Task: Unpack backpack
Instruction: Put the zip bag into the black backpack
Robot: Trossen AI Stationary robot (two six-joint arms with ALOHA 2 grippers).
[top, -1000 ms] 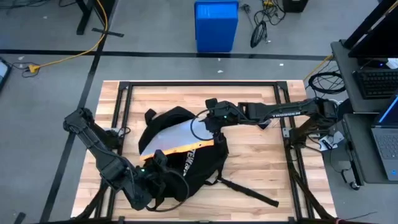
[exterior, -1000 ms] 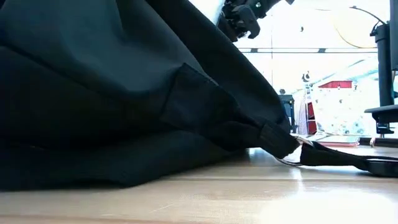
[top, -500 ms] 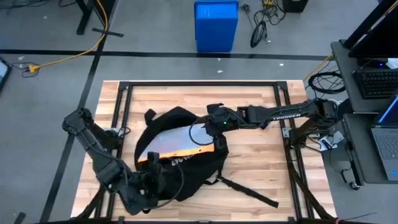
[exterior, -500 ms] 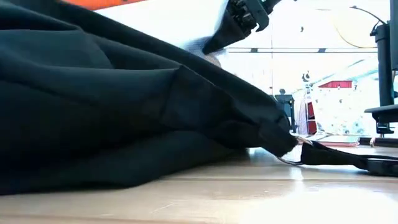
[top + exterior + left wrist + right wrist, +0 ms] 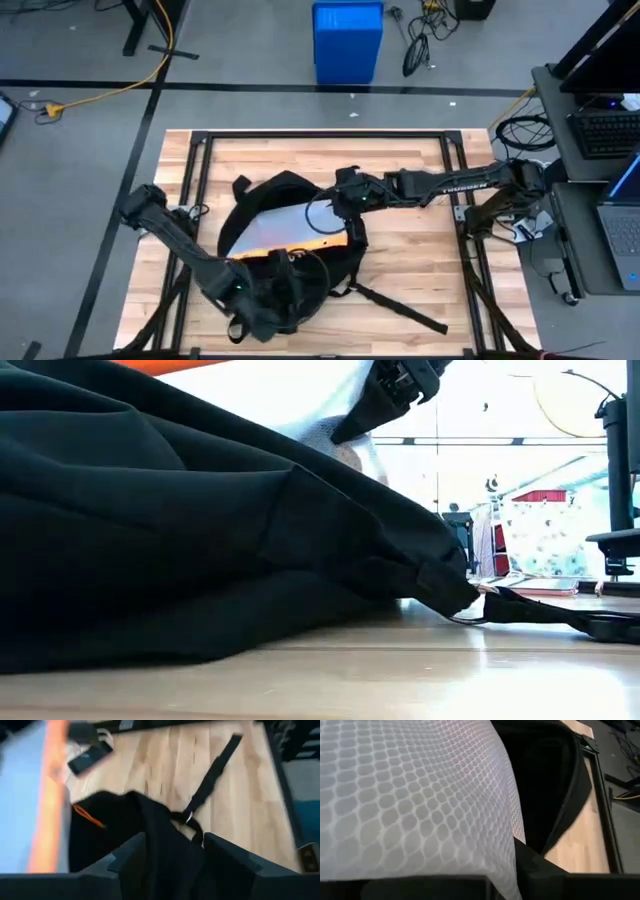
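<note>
The backpack [image 5: 290, 250] lies on the wooden bench [image 5: 420, 240], open, with a pale honeycomb-mesh pouch with an orange trim strip [image 5: 300, 242] lying in it. The right tool [image 5: 347, 203] sits at the mesh pouch's right end, and its wrist view is filled with mesh running right down to its fingers; whether they are pinched on the fabric cannot be told. The left tool [image 5: 268, 292] rests at the near edge of the bag, its fingers [image 5: 127, 857] spread with black fabric bunched between them, not visibly clamped. A loose strap [image 5: 400, 308] trails toward the near right. To do this step well, the pouch probably needs gripping and pulling out while the left tool holds the bag.
</note>
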